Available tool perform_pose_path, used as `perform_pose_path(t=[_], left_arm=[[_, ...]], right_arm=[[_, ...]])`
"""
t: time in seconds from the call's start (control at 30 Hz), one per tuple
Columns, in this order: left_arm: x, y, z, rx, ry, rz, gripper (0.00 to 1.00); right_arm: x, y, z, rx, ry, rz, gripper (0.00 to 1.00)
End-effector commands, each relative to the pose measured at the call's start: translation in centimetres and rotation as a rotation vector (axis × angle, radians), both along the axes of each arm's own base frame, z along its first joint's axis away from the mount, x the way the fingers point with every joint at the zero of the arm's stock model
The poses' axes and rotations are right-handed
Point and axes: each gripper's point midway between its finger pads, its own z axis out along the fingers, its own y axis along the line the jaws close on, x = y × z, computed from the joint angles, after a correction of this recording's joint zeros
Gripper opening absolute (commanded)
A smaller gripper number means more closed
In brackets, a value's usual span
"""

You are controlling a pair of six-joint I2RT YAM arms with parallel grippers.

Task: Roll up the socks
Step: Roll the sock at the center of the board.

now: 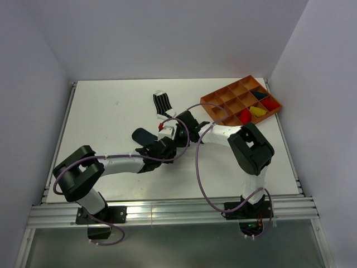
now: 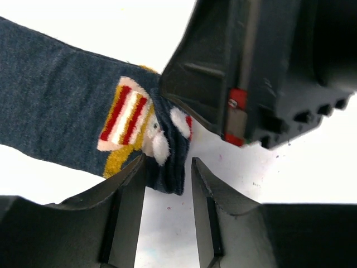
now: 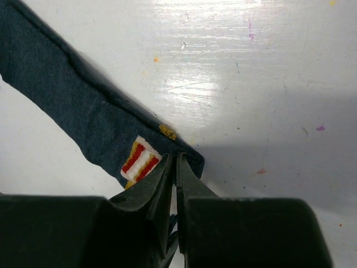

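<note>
dark navy sock point(image 2: 56, 95) lies flat on the white table point(image 1: 100, 111) near the middle, its plain length running off to the left, patterned cuff end folded over on itself. right gripper point(image 3: 173, 162) comes in from the right and has its fingers pressed almost together on the cuff edge, right beside the red, white and yellow striped patch; only a thin slit shows between them and the fabric is nipped there. left gripper point(image 2: 167, 164) sits low at the same spot, fingers partly apart, the thick folded cuff standing in the gap between them; the left-hand finger touches the fold, the other stands just clear of it, so no grip (more of a loose bracket round the fold). the two grippers are close together, the right one's black body just past the fold in the left wrist view. black-and-white striped sock point(image 1: 163, 103) lies flat farther back on the table, apart from both arms. a red-and-white scrap point(image 1: 162, 127) shows just beside the grippers; cannot tell what it is. orange compartment tray point(image 1: 216, 100) sits at the far right corner with red, yellow and dark bundles in its cells
</note>
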Motion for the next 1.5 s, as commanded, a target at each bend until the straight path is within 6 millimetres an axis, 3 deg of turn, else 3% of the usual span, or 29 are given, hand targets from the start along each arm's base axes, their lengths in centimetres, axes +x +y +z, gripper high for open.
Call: perform_pose_path(t=[0.0,0.37,0.47,0.5,0.53,0.73,0.9,0.93,1.13,1.47], left_arm=[[0.9,-1.3,1.5,0.009,-0.080,-0.014,0.41],[0.8,-0.8,-0.3,0.127,-0.066,-0.018,0.34],[0.8,-0.9,-0.6,0.135,-0.063,-0.015,0.14],[0.8,-0.9,-0.6,0.134,-0.063,-0.014,0.02],[0.6,-0.6,-0.9,0.149,-0.048,-0.014,0.01],[0.2,-1.3,0.3,-0.044,0.039,-0.013,0.00],[0.5,-0.2,0.9,-0.277,0.152,0.018,0.00],[1.2,0.5,0.8,-0.310,0.172,0.055,0.00],[1.2,0.3,0.1,-0.470,0.331,0.047,0.00],[0.1,1.0,-0.8,-0.636,0.476,0.126,0.00]], right_arm=[[-1.0,-0.3,-1.8,-0.045,0.055,0.008,0.13],[-1.0,0.0,-1.8,-0.024,0.061,0.005,0.13],[-1.1,0.1,-1.5,-0.010,0.061,0.011,0.14],[-0.9,0.4,-1.2,0.010,0.049,0.011,0.14],[-1.3,0.3,-0.8,0.033,0.050,0.009,0.16],[-0.7,-0.5,1.5,0.189,-0.003,-0.067,0.29],[-0.8,-1.0,3.0,0.279,-0.054,-0.093,0.32],[-1.2,-1.3,2.9,0.282,-0.053,-0.098,0.35],[-1.6,-1.7,2.2,0.322,-0.038,-0.131,0.42],[-1.2,-0.7,0.8,0.377,-0.012,-0.153,0.43]])
